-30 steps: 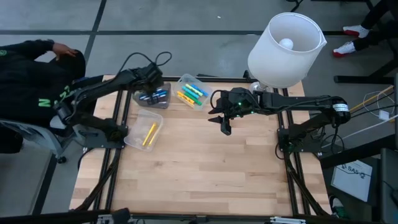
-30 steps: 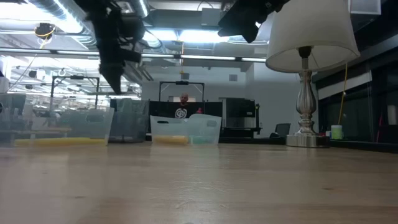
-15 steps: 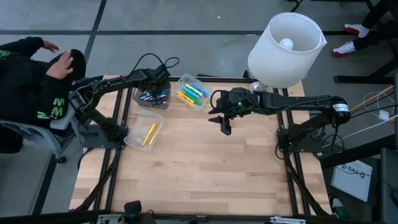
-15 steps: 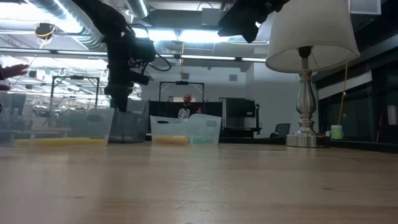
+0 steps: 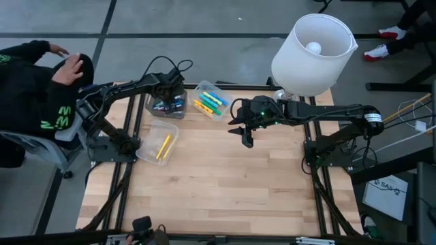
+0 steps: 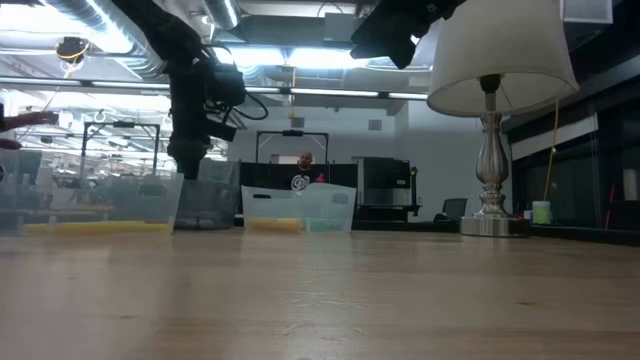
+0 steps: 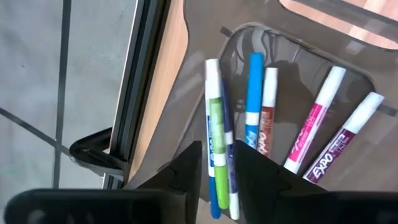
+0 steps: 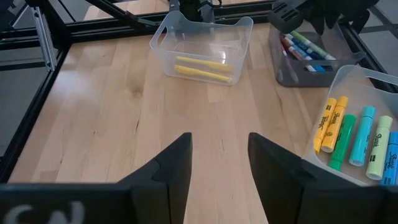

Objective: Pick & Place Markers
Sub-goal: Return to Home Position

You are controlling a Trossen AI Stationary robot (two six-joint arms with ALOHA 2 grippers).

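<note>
Over the last second the left arm was seen to be refolded, its upper links raised, while the left gripper (image 5: 170, 94) was kept above the dark bin (image 5: 151, 109) near the far-left corner of the table (image 5: 225, 197). In the low view it was brought lower, its tips down to about the level of the bin's rim, and hardly any motion was recorded in the final half second. The right arm was not moved at all. From this it was judged that the left arm was reaching down to the bin for a marker. In the left wrist view the fingers (image 7: 186, 171) were shown a modest way apart, with nothing gripped and nothing touched. A green marker (image 7: 216, 124) lay in the bin beyond the gap, among blue, brown, pink and purple markers. The right gripper (image 5: 246, 138) was held above the bare wood near the middle of the far edge, its fingers likewise parted and empty. Yellow markers (image 5: 164, 145) lay in a clear bin (image 5: 143, 153) by the left edge. Mixed bright ones (image 5: 210, 102) lay in a second clear bin (image 5: 204, 84) at the far edge, just beside the dark one. No marker was made out on the bare table.
</note>
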